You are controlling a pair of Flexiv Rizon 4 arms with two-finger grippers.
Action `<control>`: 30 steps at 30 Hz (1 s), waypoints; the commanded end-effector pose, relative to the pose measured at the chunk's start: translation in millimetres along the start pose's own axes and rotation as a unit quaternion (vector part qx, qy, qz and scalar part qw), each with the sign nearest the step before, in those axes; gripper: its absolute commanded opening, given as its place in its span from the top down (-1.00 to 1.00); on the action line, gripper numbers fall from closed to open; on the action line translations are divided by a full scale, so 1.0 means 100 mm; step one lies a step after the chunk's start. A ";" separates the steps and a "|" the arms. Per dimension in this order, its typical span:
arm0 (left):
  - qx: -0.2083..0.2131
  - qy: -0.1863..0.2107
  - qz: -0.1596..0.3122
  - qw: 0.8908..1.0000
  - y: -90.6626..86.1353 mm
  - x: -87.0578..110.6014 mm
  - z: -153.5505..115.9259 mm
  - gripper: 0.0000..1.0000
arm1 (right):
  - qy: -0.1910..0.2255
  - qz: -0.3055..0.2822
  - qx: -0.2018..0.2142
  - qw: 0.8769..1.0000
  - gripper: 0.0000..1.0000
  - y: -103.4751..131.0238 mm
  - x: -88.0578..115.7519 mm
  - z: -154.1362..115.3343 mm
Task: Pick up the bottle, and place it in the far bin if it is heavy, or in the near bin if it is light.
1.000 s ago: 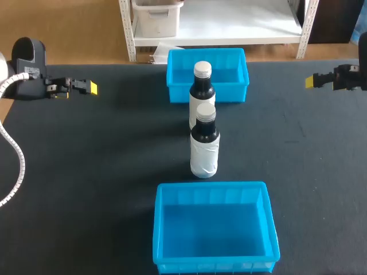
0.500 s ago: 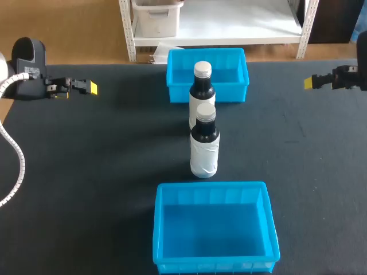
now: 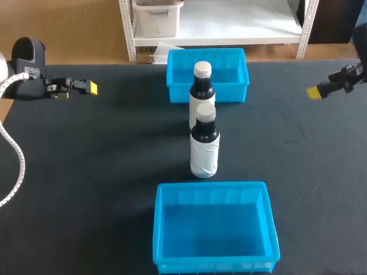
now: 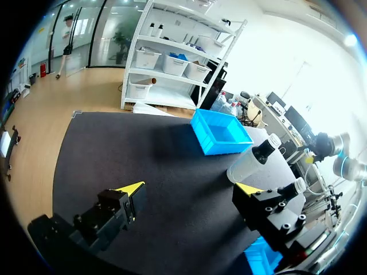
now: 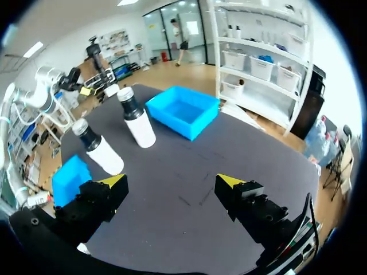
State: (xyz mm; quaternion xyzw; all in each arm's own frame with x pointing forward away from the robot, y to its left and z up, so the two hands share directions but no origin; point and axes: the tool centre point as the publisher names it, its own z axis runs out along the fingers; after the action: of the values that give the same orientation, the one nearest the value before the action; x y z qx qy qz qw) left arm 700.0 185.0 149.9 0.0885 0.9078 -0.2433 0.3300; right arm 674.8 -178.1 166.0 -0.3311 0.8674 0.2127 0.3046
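Two dark bottles with white caps and white lower wraps stand upright mid-table, one behind the other. The near bottle (image 3: 204, 148) (image 5: 101, 150) stands just beyond the near blue bin (image 3: 213, 229). The far bottle (image 3: 202, 86) (image 5: 135, 118) (image 4: 254, 161) stands right in front of the far blue bin (image 3: 232, 91). My left gripper (image 3: 86, 87) (image 4: 190, 188) hovers open at the table's far left, well away from the bottles. At the far right my right gripper (image 3: 315, 91) (image 5: 171, 180) is also open and holds nothing. One finger hides most of the near bottle (image 4: 293, 187) in the left wrist view.
Both bins hold nothing. The dark table mat (image 3: 103, 172) lies bare on either side of the bottles. A white shelf unit stands beyond the table's back edge, behind the far bin (image 4: 221, 132) (image 5: 182, 112).
My right gripper has turned and come slightly nearer at the table's right side. The left arm, bottles and bins have not moved.
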 end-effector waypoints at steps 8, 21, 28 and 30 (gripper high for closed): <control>0.000 0.000 0.000 1.000 0.00 0.00 0.00 -1.00 | 0.102 -0.274 -0.273 0.916 -1.00 0.05 -0.10 0.04; 0.000 0.000 0.000 1.000 0.00 0.00 0.00 -1.00 | 0.026 -0.373 -0.296 0.879 -1.00 1.11 -0.13 0.49; 0.000 0.000 0.000 1.000 0.00 0.00 0.00 -1.00 | 0.012 -0.365 -0.297 0.883 -1.00 1.40 -0.17 0.65; 0.000 0.000 0.000 1.000 0.00 0.00 0.00 -1.00 | 0.001 -0.351 -0.300 0.887 -1.00 1.45 -0.18 0.71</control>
State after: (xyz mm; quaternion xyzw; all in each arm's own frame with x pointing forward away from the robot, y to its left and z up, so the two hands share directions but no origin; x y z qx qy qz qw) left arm 700.0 185.0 150.0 0.0885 0.9078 -0.2433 0.3300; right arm 606.7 -35.5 158.5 -0.6927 0.5915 0.3321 0.2450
